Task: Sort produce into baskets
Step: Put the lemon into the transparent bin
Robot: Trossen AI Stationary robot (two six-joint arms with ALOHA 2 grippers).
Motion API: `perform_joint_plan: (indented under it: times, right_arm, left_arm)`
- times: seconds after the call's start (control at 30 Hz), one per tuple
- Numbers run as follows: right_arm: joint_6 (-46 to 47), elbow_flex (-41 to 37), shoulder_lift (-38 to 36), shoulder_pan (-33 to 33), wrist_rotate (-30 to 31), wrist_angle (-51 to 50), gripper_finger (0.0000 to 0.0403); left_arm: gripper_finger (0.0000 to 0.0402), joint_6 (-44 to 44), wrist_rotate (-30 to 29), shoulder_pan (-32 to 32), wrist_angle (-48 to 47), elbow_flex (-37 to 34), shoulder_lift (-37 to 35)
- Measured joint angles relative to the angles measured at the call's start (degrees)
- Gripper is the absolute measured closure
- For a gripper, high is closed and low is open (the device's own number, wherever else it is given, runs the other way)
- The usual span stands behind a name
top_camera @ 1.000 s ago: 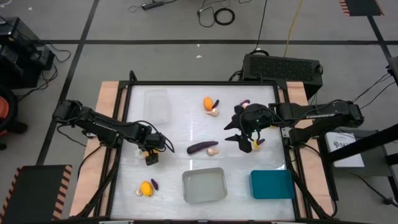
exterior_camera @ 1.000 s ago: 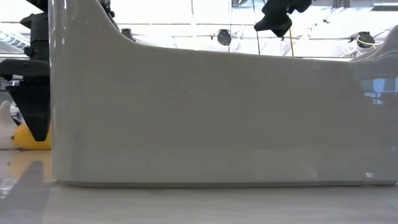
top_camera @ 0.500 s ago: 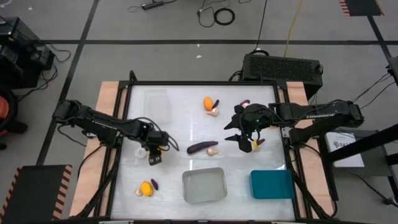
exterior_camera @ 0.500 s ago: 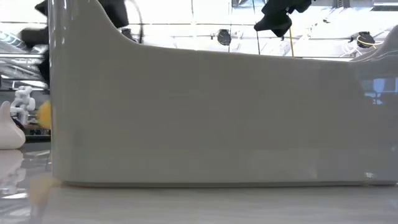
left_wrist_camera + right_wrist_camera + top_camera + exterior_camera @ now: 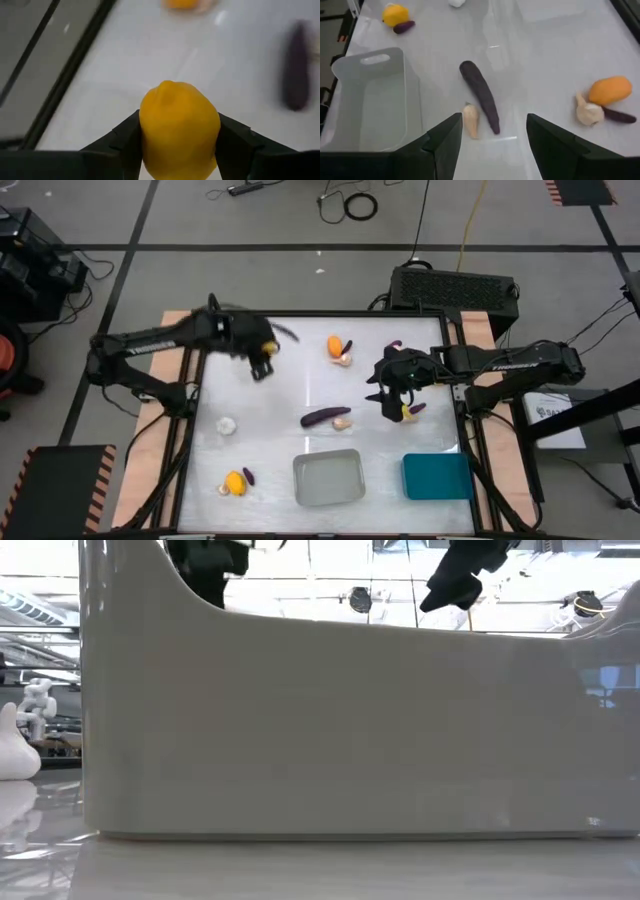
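Note:
My left gripper (image 5: 263, 363) is raised over the far left part of the table, beside the clear bin (image 5: 252, 350), and is shut on an orange-yellow piece (image 5: 179, 132). My right gripper (image 5: 392, 402) is open and empty above the table's right side. In its wrist view (image 5: 492, 150) it looks toward a purple eggplant (image 5: 322, 417) and a small garlic piece (image 5: 343, 422) lying on the table. The grey bin (image 5: 328, 477) and the teal bin (image 5: 436, 476) stand at the near edge. My left gripper pinches the orange-yellow piece by its two opposite sides (image 5: 145, 135) between its two fingers. The piece fills the gap between them. It is lifted clear of the table, which shows well below it.
An orange piece with an eggplant and a garlic bulb (image 5: 338, 347) lies at the far middle. A garlic bulb (image 5: 227, 424) lies at the left, and a yellow piece with an eggplant (image 5: 236, 480) at the near left. Small produce (image 5: 410, 411) lies beside my right gripper. The grey bin's wall (image 5: 340, 730) fills the low view.
My left gripper has lifted the orange-yellow piece off the table's left middle and carried it up and toward the far edge, to the clear bin. The garlic bulb beside it has stayed on the table. My right gripper has shifted a little.

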Motion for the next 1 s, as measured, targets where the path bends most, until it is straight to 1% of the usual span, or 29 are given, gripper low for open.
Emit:
perform_joint_plan:
  times: [0.1,0.2,0.33,0.47,0.57,0.83,0.93,1.0]
  right_arm:
    - [2.41,0.00,0.00,0.03,-0.03,-0.14,0.0189]
    - [4.09,0.00,0.01,0.04,-0.07,-0.80,0.0189]
    - [5.22,0.00,0.01,0.04,-0.17,-2.87,0.0189]
    - [5.24,0.00,0.01,0.04,-0.17,-6.33,0.0189]
    - [5.24,0.00,0.01,0.04,-0.15,-8.81,0.0189]
    - [5.24,0.00,0.01,0.04,-0.15,-10.61,0.0189]
    - [5.34,0.00,0.01,0.04,-0.18,-10.81,0.0189]
    - [7.45,0.00,0.01,0.04,-0.49,-10.87,0.0188]
  left_arm:
    - [0.0206,-0.05,3.01,8.24,-0.40,-1.97,0.22]
    - [0.0206,-0.87,4.95,14.81,0.15,-4.75,1.16]
    - [0.0206,-5.72,5.17,20.18,1.99,-8.61,2.56]
    - [0.0203,-6.04,5.31,21.59,3.48,-12.27,4.58]
    - [0.0190,-7.72,5.32,21.59,4.71,-14.28,6.27]
    - [0.0121,-9.11,4.91,22.36,8.00,-15.45,11.68]
    - [0.0100,-7.52,4.93,22.31,8.31,-15.41,12.22]
    - [0.0092,-6.80,4.92,22.27,8.08,-14.71,11.87]
